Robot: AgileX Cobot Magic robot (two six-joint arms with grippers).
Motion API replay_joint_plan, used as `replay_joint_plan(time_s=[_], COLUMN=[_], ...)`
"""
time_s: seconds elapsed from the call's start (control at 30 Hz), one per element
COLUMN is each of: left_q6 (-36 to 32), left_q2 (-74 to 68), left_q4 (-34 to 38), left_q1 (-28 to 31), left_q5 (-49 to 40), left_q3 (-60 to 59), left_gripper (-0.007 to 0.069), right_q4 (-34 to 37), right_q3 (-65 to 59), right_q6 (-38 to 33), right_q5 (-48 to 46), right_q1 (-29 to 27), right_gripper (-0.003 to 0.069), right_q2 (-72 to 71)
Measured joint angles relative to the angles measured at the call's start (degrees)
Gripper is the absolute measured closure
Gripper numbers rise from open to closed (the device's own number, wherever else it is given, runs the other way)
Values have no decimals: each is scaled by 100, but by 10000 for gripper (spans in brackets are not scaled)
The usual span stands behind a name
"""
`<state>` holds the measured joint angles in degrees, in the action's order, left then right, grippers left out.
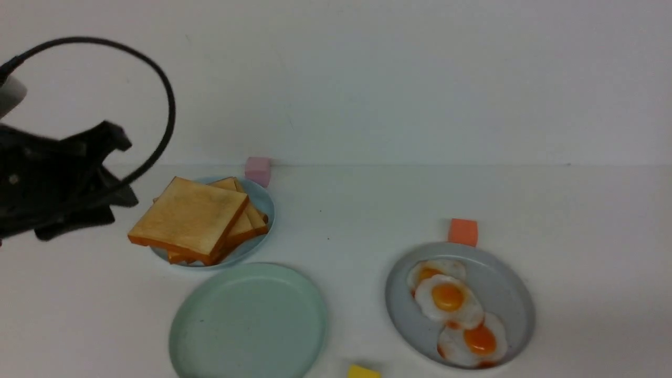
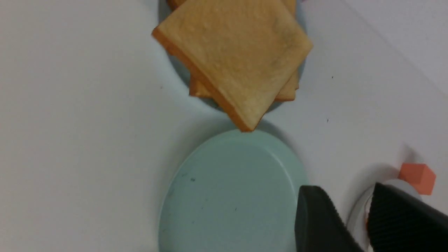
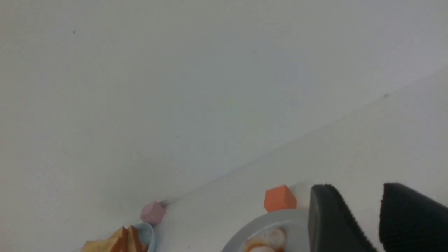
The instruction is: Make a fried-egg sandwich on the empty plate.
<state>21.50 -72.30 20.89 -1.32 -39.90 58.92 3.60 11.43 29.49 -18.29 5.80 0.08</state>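
My round, pale mint-green matte plate lies bare on the white table, just in front of the smaller light-blue plate, which carries a stack of square golden-brown toast slices. To the right, apart, the grey-blue plate holds three glossy fried eggs. A pink cube sits behind the toast plate, an orange cube at the egg plate's far rim, and a yellow cube nearest me. My left gripper has its fingers apart, holding nothing; my right gripper likewise.
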Motion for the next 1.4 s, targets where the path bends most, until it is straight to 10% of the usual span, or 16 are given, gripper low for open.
replay_joint_plan(time_s=[0.3,0.9,1.4], left_q6=[-2030,-4138,-4786], left_q2=[-1770,-3873,-4085], left_q4=[1948,3329,4137], left_q1=[1446,1826,1826], left_q5=[-667,-69,-171], left_q3=[1029,1075,1082], left_gripper=[384,208,290], right_q4=[218,4071,4683], right_q3=[2105,2363,2364], right_q6=[-876,-5106,-5662], right_q5=[-2523,-1983,-2008], right_q1=[0,0,0], right_gripper=[417,417,417], right_q2=[1841,3941,4054])
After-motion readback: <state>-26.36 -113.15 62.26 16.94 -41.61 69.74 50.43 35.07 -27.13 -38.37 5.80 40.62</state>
